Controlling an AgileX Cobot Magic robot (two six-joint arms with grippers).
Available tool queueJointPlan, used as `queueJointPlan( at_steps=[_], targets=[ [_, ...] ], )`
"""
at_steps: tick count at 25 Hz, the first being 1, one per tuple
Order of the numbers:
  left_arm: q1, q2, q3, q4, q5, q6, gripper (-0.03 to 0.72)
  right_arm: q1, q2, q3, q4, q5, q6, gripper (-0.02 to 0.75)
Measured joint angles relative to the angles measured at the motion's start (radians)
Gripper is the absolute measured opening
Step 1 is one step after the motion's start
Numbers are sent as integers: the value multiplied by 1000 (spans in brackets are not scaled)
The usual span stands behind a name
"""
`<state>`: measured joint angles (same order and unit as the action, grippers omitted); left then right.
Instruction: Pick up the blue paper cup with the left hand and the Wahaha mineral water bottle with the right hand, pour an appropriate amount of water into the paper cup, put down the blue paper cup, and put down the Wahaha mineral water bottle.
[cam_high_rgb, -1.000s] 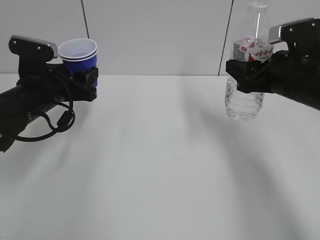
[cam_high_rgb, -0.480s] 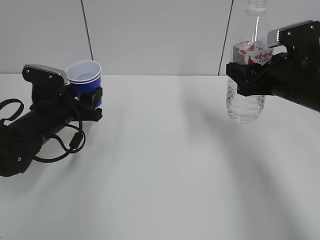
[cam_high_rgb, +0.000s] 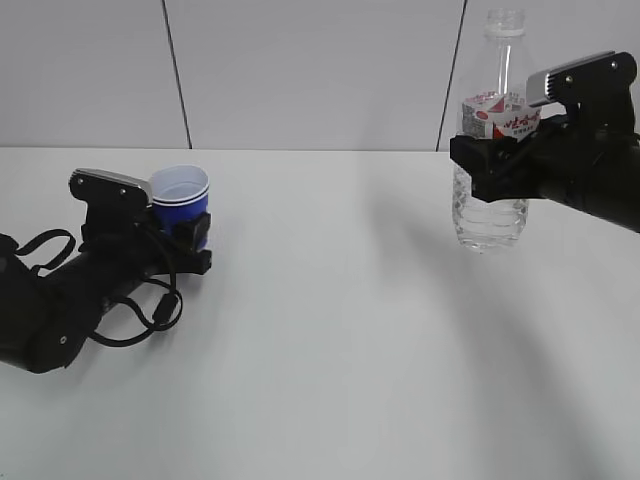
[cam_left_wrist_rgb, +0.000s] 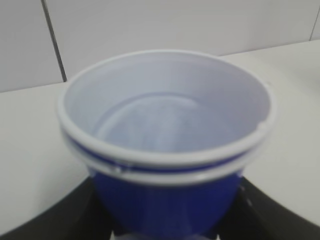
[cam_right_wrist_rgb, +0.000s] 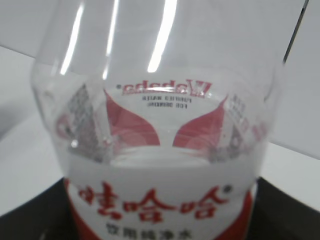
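The blue paper cup (cam_high_rgb: 181, 199) stands upright in my left gripper (cam_high_rgb: 185, 235), low over the table at the left; whether its base touches the table I cannot tell. In the left wrist view the cup (cam_left_wrist_rgb: 165, 200) fills the frame, white inside, with black fingers on both sides of it. Water in it shows faintly. My right gripper (cam_high_rgb: 490, 165) is shut on the Wahaha bottle (cam_high_rgb: 490, 215), upright and held clear of the table at the right. The bottle (cam_right_wrist_rgb: 160, 200) fills the right wrist view, its water level near the label.
The white table (cam_high_rgb: 330, 330) runs across the whole view. A pale panelled wall (cam_high_rgb: 320, 70) stands behind it. Loose black cables (cam_high_rgb: 150, 305) hang beside the left arm.
My left arm has come down and slightly right with the cup, from raised to near the table. The right gripper with the bottle has lowered a little.
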<state>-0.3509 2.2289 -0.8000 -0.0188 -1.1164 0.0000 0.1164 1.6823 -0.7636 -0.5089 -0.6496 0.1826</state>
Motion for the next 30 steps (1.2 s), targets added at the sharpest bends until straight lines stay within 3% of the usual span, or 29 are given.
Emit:
queueJointPlan(
  at_steps=[30],
  targets=[
    [0, 104, -47, -8, -52, 0, 425, 0, 0, 0, 4, -20, -3, 469]
  ],
)
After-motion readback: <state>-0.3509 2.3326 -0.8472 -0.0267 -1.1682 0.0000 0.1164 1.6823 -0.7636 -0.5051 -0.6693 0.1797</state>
